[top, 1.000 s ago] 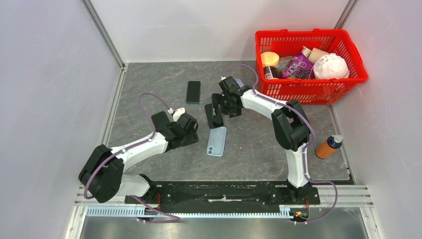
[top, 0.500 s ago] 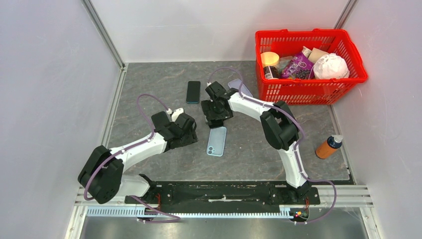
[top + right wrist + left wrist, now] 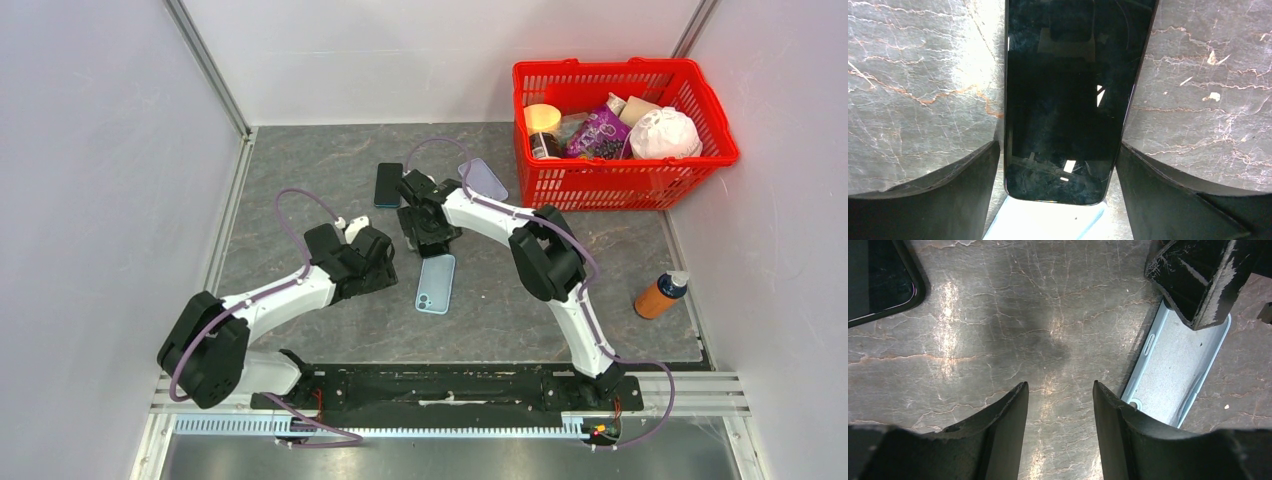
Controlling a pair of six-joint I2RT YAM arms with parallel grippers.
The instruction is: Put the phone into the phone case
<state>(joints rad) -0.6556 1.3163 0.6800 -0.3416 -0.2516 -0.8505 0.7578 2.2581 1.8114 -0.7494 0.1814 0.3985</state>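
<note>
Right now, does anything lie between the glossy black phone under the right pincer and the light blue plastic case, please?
Nothing visible does: the phone lies with one end over the case's edge.

Table (image 3: 998, 315) of grey stone look, veined with pale cracks, smooth and glossy, with light glare. Phone (image 3: 1073, 100) with a black glass face, highly glossy, smudged and dusty. Phone case (image 3: 1173, 370) of pale blue plastic, matt and finely grained inside. Left tool (image 3: 1060, 400) and right tool (image 3: 1057, 150) of matt black plastic, scuffed with pale scratches.
</note>
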